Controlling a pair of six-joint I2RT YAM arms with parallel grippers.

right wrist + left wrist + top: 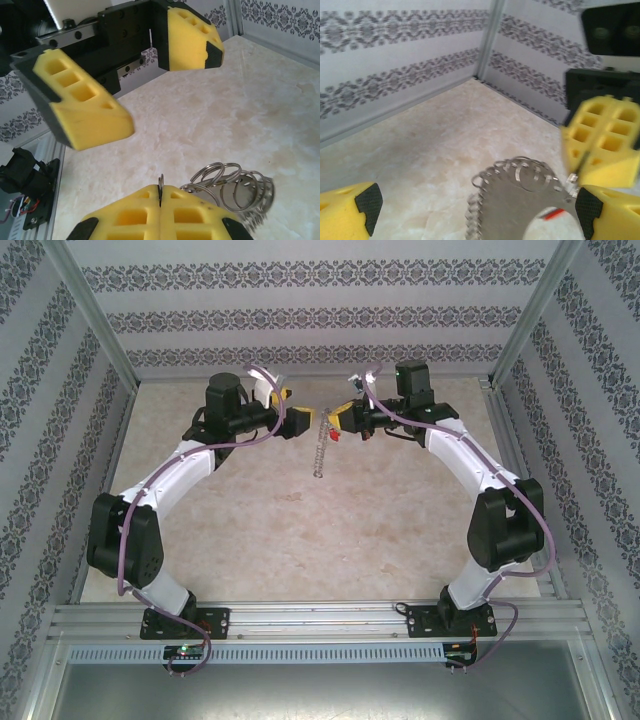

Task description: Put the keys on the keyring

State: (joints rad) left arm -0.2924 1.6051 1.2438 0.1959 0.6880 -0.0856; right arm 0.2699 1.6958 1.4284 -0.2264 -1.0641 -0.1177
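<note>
The keyring [319, 452] is held at the far middle, side walls [60, 440] well apart.
The right gripper [335, 420] is clamped on its rim; the left gripper [298, 422] gapes wide, holding nothing, just left. A red speck, probably the key [337, 436], sits beside it. Broad table [300, 540] stretches nearer.

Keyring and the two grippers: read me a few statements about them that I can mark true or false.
1. The right gripper is shut on the keyring. True.
2. The left gripper is shut. False: its jaws stand wide open.
3. The keyring lies untouched on the table. False: the right gripper pinches one end of it.
4. The two grippers face each other at close range. True.
5. A small red piece shows beside the keyring. True.
</note>
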